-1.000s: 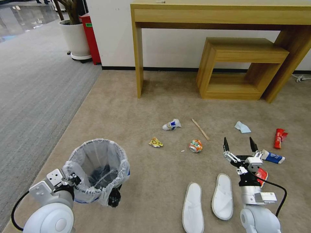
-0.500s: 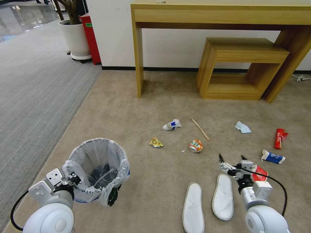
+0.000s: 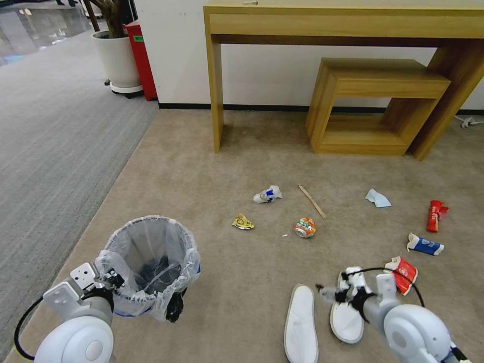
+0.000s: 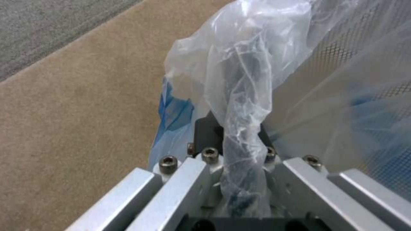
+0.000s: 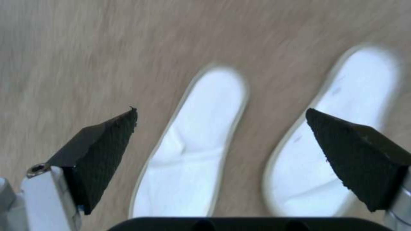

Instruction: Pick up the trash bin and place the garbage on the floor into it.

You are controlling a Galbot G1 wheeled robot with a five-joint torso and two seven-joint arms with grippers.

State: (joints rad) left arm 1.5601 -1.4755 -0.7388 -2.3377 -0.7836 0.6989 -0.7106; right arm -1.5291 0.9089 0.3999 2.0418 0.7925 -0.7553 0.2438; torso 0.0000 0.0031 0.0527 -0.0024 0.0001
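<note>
Below, right gripper (image 5: pixel 220 144) gapes wide over slippers (image 5: pixel 192 144); left gripper (image 4: pixel 240 179) clamps trash bin (image 3: pixel 148 262) rim.

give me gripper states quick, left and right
Left gripper: closed on the trash bin at its rim and bag liner.
Right gripper: open, holding nothing, above the two white slippers.

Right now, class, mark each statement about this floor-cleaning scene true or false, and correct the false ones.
1. The left gripper is clamped on the trash bin's bag liner. True.
2. The right gripper is shut on a slipper. False: its fingers are spread open above the two white slippers, holding nothing.
3. The wooden stick lies on the floor. True.
4. The pale blue tissue is inside the bin. False: it lies on the carpet.
</note>
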